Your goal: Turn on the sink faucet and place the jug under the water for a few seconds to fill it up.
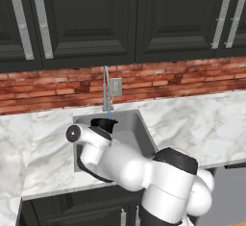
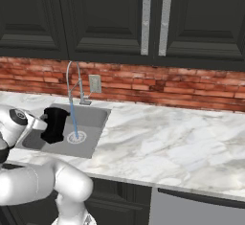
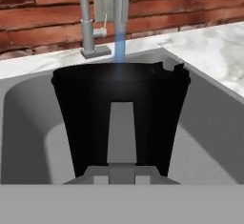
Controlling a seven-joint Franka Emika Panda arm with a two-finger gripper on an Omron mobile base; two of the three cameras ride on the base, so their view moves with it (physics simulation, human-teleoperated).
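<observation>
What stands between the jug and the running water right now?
Nothing visible. The gripper holds the jug over the sink, left of the water in the right base view, with open basin between them.

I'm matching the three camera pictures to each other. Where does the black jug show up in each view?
Left base view: the jug sits centre-left, over the sink, just behind the arm's wrist.
Right base view: the jug is at far left, above the basin, left of the water stream.
Hand view: the jug takes up the middle, close to the camera.
Shared landmark: the sink faucet against the brick wall.
</observation>
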